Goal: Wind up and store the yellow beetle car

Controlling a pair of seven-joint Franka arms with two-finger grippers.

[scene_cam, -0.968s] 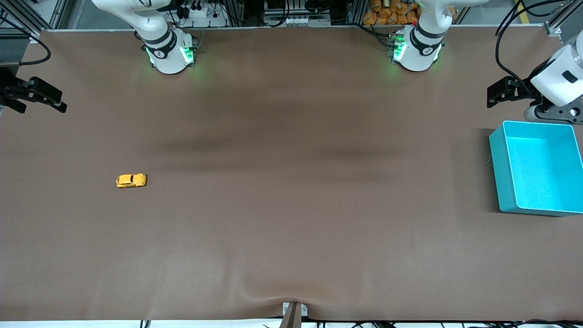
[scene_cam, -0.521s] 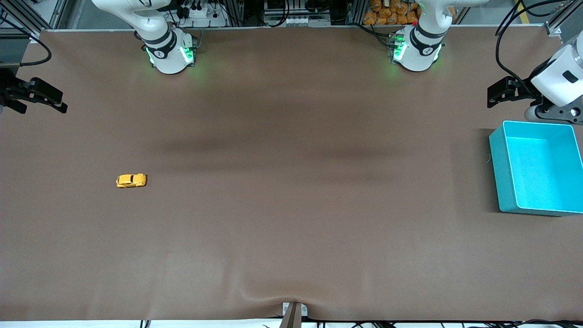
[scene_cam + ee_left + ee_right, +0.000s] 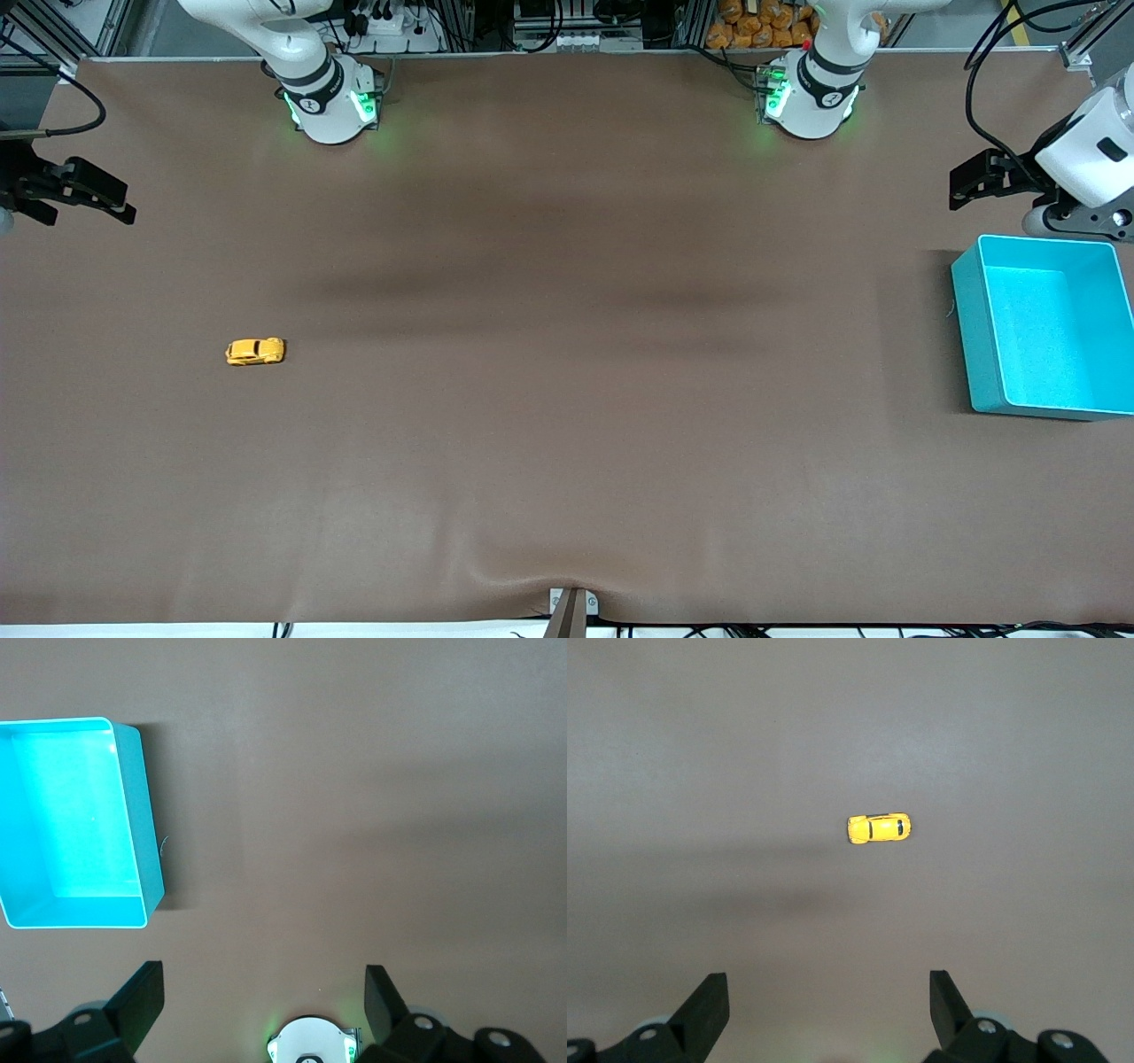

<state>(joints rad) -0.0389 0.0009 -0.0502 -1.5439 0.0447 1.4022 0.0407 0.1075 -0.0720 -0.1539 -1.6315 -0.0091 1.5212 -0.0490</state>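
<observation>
The yellow beetle car (image 3: 255, 352) sits untouched toward the tabletop's right-arm end, well apart from the turquoise box (image 3: 974, 354), both the right gripper (image 3: 84, 202) and left gripper (image 3: 979, 182) spread empty; so tiny, it could roll from a pinch.

Light falls evenly from above on my brown table (image 3: 567, 461), with soft dark bands of shadow across the middle of the front frame. The turquoise box (image 3: 974, 337) glows brightly inside and casts a shadow beside its wall. Green lights shine at my bases. Both wrist views look softly hazy.
</observation>
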